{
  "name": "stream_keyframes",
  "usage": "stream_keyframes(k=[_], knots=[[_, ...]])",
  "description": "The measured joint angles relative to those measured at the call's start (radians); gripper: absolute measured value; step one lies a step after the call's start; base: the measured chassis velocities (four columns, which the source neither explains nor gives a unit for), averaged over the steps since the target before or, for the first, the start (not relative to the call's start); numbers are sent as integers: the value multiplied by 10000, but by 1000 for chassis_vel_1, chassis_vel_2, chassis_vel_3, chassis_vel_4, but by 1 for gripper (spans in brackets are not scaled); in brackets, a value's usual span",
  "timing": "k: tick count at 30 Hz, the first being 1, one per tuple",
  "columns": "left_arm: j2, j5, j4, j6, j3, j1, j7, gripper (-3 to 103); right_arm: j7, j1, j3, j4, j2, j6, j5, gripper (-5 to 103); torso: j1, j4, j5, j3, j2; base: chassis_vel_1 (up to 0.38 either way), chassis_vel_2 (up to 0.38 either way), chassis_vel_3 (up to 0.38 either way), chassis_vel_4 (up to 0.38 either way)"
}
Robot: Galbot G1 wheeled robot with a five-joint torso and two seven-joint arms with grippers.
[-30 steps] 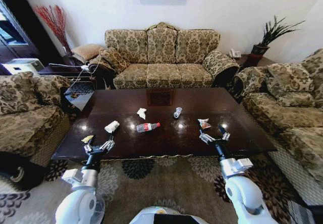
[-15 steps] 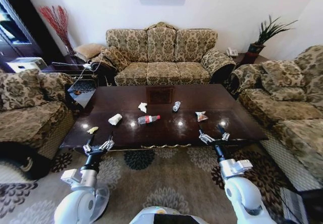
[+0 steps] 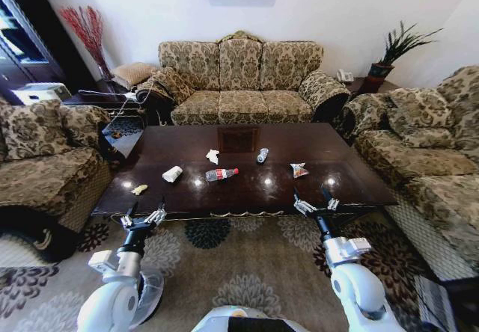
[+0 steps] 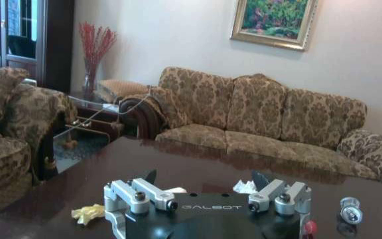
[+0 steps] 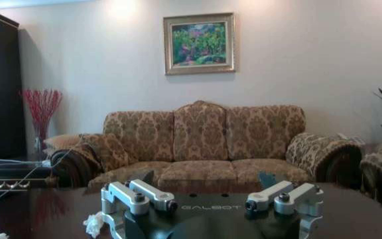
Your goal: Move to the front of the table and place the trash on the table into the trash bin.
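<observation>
The dark glossy table point(image 3: 247, 197) stands ahead of me. On it lie trash pieces: two crumpled white papers point(image 3: 212, 155) point(image 3: 172, 173), a clear bottle with a red label point(image 3: 221, 174), a crushed silvery can point(image 3: 262, 155), a snack wrapper point(image 3: 299, 170) and a yellowish scrap point(image 3: 139, 190). My left gripper point(image 3: 144, 217) hangs open just off the table's front edge, near the scrap point(image 4: 88, 213). My right gripper point(image 3: 314, 201) is open at the front edge, short of the wrapper. The trash bin point(image 3: 34, 231), black with a white liner, sits low on the left, partly cut off.
Patterned sofas surround the table: one behind point(image 3: 239, 85), one left point(image 3: 45, 160), one right point(image 3: 426, 145). A glass side table point(image 3: 120, 134) stands at the back left corner. A potted plant point(image 3: 393, 51) is at the back right. Floral carpet point(image 3: 232, 265) lies between me and the table.
The whole view has shifted: the table now looks farther off, and both grippers sit at its front edge instead of over it. The trash lies as before.
</observation>
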Motion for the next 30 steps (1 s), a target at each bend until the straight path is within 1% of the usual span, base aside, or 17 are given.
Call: stream_keyframes(k=[10, 13, 14, 15, 17, 19, 22, 30], knots=[[-90, 144, 168, -7, 15, -2, 0, 98, -57, -55, 19, -117, 59, 178, -98, 100, -6, 1, -2, -2, 3, 54, -15, -52, -4], [-69, 177, 213, -12, 4, 17, 0, 98, -51, -61, 19, -164, 116, 361, -307, 100, -3, 0, -2, -1, 2, 0, 0, 0, 0], [-16, 199, 289, -28, -29, 55, -32, 98, -55, -60, 22, -226, 173, 604, -588, 100, -1, 0, 0, 0, 2, 0, 0, 0, 0], [37, 205, 354, -56, -77, 72, -58, 98, -80, -70, 25, -225, 189, 660, -684, 100, -1, 0, 0, -1, 2, 0, 0, 0, 0], [107, 211, 426, -108, -131, 86, -74, 98, -89, -90, 26, -201, 192, 668, -695, 100, -2, 0, 0, -1, 2, 0, 0, 0, 0], [379, 199, 537, -178, -235, 118, -91, 98, -137, -161, 60, 6, 193, 644, -600, 100, -3, 0, -4, -1, 2, 24, 23, -28, -15], [485, 180, 541, -186, -249, 137, -92, 98, -147, -151, 87, 55, 191, 639, -562, 100, -3, 0, -4, -1, 3, 52, 48, -58, -30], [339, 241, 489, -135, -111, 79, -95, 98, -75, -87, 65, 42, 153, 637, -395, 100, -4, 0, 0, -1, 3, 110, 91, -102, -92]])
